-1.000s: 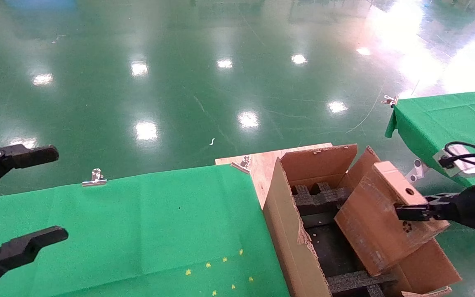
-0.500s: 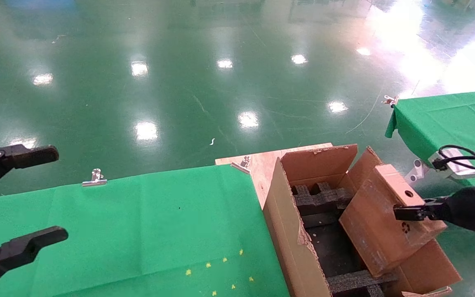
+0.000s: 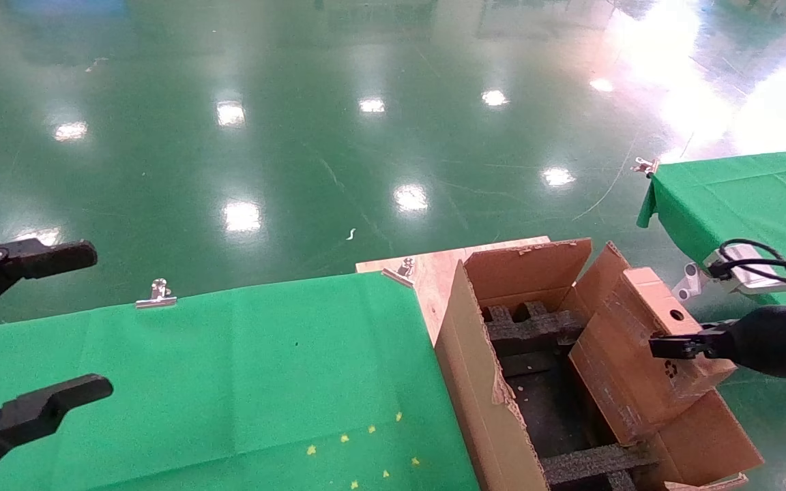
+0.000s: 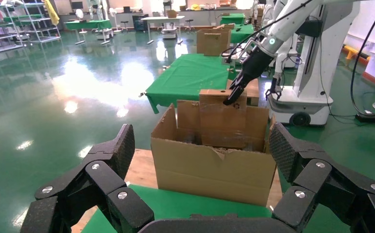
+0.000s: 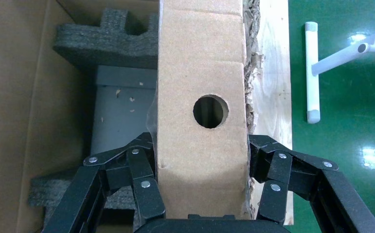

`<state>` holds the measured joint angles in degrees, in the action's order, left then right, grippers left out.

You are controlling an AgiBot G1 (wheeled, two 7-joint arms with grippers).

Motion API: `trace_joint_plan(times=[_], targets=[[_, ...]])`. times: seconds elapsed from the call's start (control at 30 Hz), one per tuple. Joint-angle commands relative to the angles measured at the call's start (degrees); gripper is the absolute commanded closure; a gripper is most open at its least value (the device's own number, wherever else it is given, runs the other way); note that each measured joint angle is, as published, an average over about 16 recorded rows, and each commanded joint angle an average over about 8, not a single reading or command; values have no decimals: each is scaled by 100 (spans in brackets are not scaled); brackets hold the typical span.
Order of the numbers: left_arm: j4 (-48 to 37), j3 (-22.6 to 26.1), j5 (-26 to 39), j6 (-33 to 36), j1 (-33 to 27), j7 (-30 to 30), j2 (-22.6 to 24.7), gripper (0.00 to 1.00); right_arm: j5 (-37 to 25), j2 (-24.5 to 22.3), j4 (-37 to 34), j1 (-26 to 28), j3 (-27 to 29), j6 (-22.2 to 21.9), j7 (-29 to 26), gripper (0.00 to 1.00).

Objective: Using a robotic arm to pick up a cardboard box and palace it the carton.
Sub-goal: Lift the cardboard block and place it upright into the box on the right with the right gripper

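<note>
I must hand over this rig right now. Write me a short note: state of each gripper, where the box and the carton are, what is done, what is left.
Right gripper: shut on the cardboard box, gripping its narrow top edge near the round hole.
Left gripper: open, parked above the green table, holding nothing.
Box: tilted, its lower end already inside the carton, above the black foam inserts; its upper end sticks out.
Done: box picked up and brought into the carton's opening.
Left: probably lower it fully, release, withdraw the right arm.

The right tool (image 3: 666, 346) reaches leftward with fingers clamped, while the left tool (image 3: 31, 327) hangs parked, fingers spread.
</note>
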<state>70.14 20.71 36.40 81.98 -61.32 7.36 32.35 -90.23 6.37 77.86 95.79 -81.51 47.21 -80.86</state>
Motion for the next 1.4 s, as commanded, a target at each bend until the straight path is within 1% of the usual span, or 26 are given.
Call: trace_joint_plan(times=[0.03, 0.33, 0.63, 0.97, 1.17, 1.4], targets=[[0, 0, 0, 0, 0, 0, 0, 0, -67, 37, -2, -51, -40, -107, -86, 100], [0, 0, 0, 0, 0, 0, 0, 0, -478, 218, -6, -325, -242, -603, -508, 100], [0, 0, 0, 0, 0, 0, 0, 0, -848, 409, -17, -585, -419, -1001, -950, 100], [0, 0, 0, 0, 0, 0, 0, 0, -1539, 710, -75, -910, -601, -1507, -1631, 100], [0, 0, 0, 0, 0, 0, 0, 0, -2039, 888, -132, -1096, -685, -1651, -2158, 100], [0, 0, 0, 0, 0, 0, 0, 0, -2683, 1149, -244, -1310, -750, -1634, -2863, 100]])
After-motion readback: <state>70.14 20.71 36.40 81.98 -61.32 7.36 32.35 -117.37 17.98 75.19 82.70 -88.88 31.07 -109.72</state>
